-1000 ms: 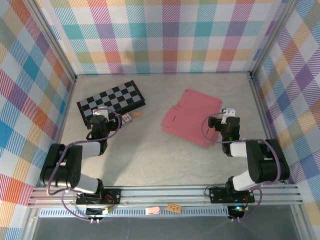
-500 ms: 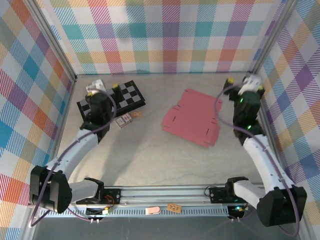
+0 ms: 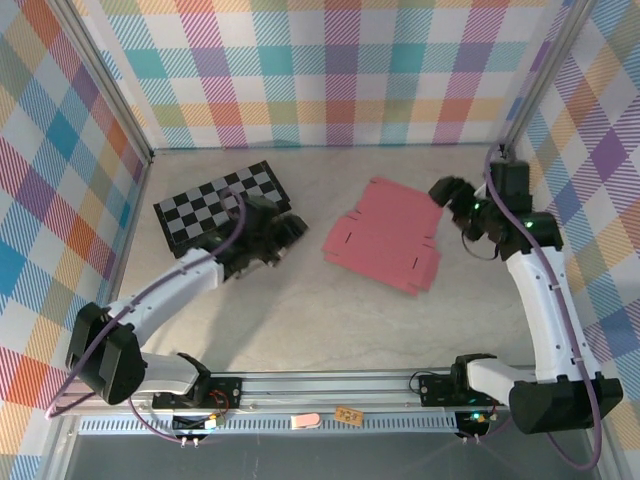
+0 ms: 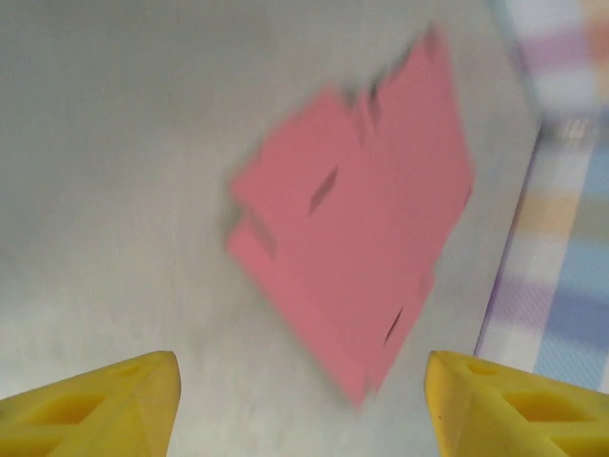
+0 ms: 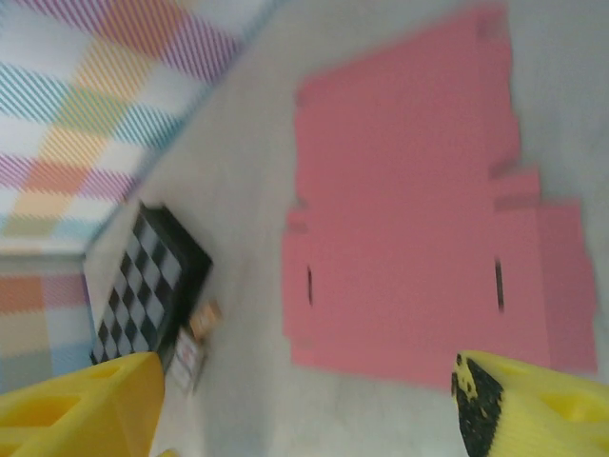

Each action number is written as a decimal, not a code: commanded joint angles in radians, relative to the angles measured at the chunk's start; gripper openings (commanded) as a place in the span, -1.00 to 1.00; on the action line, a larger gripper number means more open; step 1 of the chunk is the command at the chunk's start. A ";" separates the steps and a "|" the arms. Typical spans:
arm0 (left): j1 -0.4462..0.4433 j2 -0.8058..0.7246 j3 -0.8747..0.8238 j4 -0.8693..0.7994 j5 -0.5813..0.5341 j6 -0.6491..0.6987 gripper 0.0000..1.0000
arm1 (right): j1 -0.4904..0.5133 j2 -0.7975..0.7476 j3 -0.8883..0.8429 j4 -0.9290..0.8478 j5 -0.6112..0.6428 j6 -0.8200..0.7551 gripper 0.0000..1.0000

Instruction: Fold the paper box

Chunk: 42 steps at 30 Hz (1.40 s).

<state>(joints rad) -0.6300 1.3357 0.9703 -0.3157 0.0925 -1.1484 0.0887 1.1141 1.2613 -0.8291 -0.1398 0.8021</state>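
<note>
Motion blur smears the paper box (image 4: 352, 238) in the left wrist view, its slits soft. Bottom edges cut off the left fingers (image 4: 95, 405) and the right fingers (image 5: 81, 405). The small items (image 5: 195, 343) beside the checkered board (image 5: 147, 295) are too blurred to identify.

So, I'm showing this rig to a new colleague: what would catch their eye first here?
The pink paper box stands out most, lying flat on the table right of centre. A black-and-white checkered board lies at the far left. Both arms reach inward, the left gripper beside the board and the right gripper near the box's far right corner, both open.
</note>
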 commanded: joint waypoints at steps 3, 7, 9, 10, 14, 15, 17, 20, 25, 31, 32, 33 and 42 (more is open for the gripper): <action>-0.097 0.078 -0.149 0.348 0.026 -0.299 0.30 | 0.006 -0.143 -0.202 0.104 -0.258 0.169 0.51; -0.112 0.184 -0.175 0.557 0.020 -0.366 0.14 | 0.006 -0.192 -0.296 0.180 -0.303 0.229 0.45; -0.120 0.240 -0.166 0.609 0.016 -0.370 0.08 | 0.006 -0.206 -0.326 0.190 -0.315 0.241 0.43; -0.122 0.267 -0.165 0.627 0.018 -0.370 0.05 | 0.005 -0.209 -0.336 0.190 -0.318 0.246 0.43; -0.126 0.365 -0.208 0.780 0.031 -0.411 -0.05 | 0.006 -0.229 -0.373 0.218 -0.349 0.278 0.40; -0.127 0.380 -0.219 0.802 0.025 -0.421 -0.07 | 0.006 -0.232 -0.377 0.222 -0.352 0.282 0.40; -0.127 0.399 -0.224 0.825 0.022 -0.424 -0.07 | 0.006 -0.233 -0.381 0.221 -0.352 0.279 0.39; -0.130 0.430 -0.212 0.850 0.020 -0.423 -0.08 | 0.006 -0.222 -0.388 0.222 -0.363 0.285 0.39; -0.145 0.508 -0.208 0.955 0.011 -0.449 -0.16 | 0.005 -0.206 -0.392 0.232 -0.380 0.295 0.39; -0.152 0.567 -0.214 1.048 -0.013 -0.462 -0.24 | 0.007 -0.193 -0.388 0.237 -0.383 0.293 0.38; -0.151 0.577 -0.213 1.067 -0.019 -0.463 -0.26 | 0.006 -0.193 -0.389 0.238 -0.385 0.293 0.39; -0.151 0.589 -0.211 1.092 -0.026 -0.464 -0.28 | 0.006 -0.193 -0.389 0.237 -0.386 0.294 0.39; -0.152 0.649 -0.179 1.172 -0.054 -0.462 -0.66 | 0.005 -0.207 -0.396 0.223 -0.380 0.295 0.39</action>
<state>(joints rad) -0.7750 1.9560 0.7696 0.7849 0.0658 -1.6119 0.0921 0.9192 0.8783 -0.6136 -0.5068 1.0866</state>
